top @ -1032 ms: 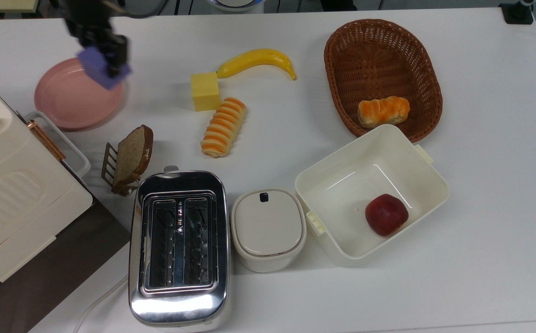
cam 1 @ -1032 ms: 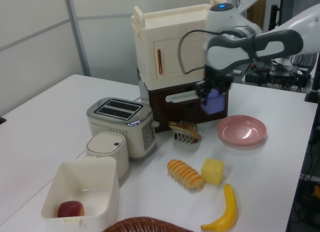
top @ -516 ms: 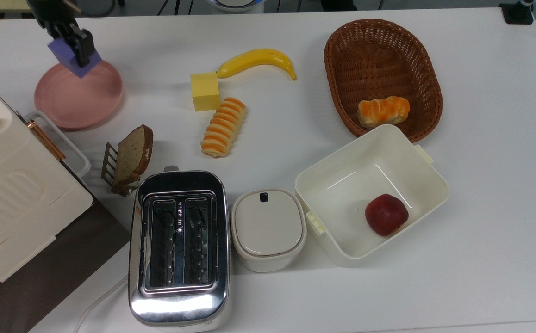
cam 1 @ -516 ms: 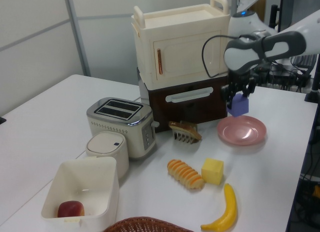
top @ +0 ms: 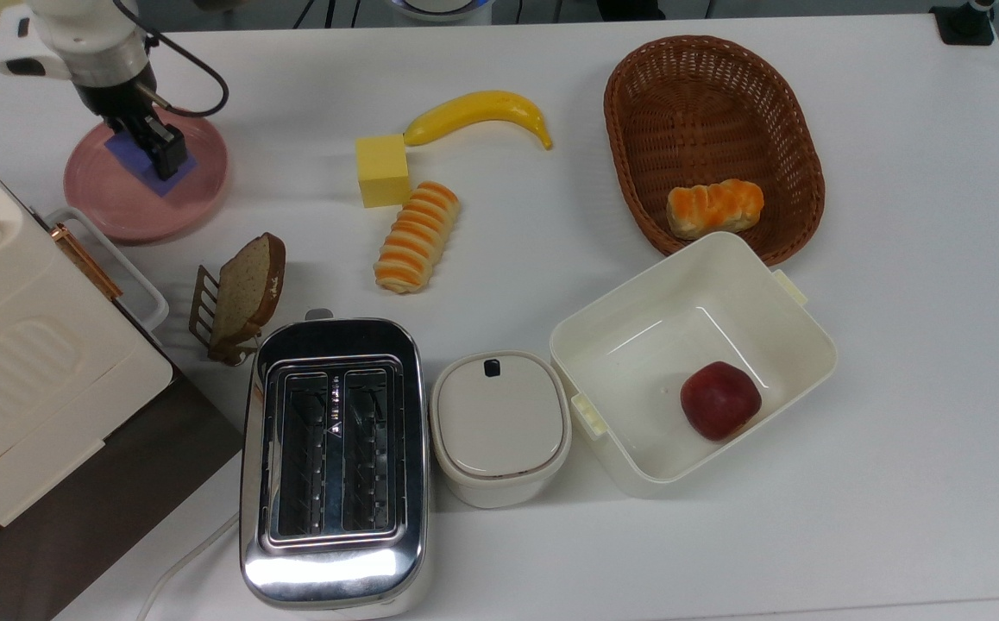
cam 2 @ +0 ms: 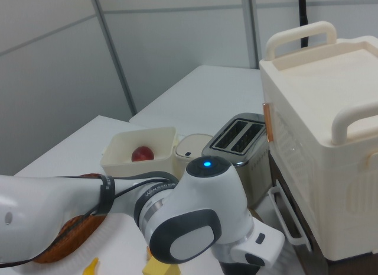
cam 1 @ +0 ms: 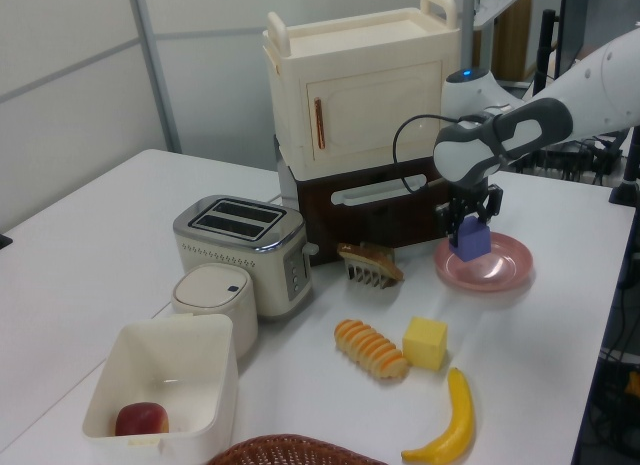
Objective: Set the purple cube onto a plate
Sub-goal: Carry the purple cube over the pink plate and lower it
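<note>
- while the release is not yet made, the tool [top: 153, 145] is down over the plate [top: 120, 203], its fingers closed on the purple cube [top: 147, 160]; in the left view the purple cube [cam 1: 473, 237] looks to sit on or just above the plate [cam 1: 492, 273].
- the plate, taken as landmark, lies at the top view's far left of the desk [top: 551, 259], with the cube inside its rim, toward the far side.
- to the plate's right in the top view come the bread slice [top: 247, 291], then the yellow cube [top: 382, 170], well apart from it.
- judged step: placing, nearly done.
- next move, as i judge it: spread the fingers, then lift straight up so the cube is not dragged off the plate.
</note>
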Controlling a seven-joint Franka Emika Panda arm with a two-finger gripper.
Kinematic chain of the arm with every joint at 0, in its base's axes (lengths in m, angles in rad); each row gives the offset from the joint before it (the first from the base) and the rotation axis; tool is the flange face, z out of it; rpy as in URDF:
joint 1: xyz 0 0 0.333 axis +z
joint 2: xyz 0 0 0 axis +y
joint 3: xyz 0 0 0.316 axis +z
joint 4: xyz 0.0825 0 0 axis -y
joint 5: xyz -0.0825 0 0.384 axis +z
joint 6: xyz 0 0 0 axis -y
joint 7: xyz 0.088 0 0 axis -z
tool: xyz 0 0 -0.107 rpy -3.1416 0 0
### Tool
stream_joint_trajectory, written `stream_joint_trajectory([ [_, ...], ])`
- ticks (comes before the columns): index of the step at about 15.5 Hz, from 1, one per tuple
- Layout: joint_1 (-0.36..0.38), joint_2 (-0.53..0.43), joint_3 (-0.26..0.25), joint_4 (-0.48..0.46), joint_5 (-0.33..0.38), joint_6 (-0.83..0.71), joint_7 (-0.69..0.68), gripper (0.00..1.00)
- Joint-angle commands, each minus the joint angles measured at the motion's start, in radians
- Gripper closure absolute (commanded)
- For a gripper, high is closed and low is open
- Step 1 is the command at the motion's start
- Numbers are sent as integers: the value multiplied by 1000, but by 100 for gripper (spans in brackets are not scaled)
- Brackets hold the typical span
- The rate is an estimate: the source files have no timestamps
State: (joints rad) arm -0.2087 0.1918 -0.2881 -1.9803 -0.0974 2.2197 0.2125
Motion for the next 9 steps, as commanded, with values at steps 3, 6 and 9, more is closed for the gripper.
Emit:
stream_joint_trajectory([
  [3, -15, 11, 0, -6, 16, 21, -59, 73],
  [6, -15, 18, 0, -6, 13, 21, -59, 29],
  [9, -15, 28, 0, -3, 10, 21, -48, 0],
])
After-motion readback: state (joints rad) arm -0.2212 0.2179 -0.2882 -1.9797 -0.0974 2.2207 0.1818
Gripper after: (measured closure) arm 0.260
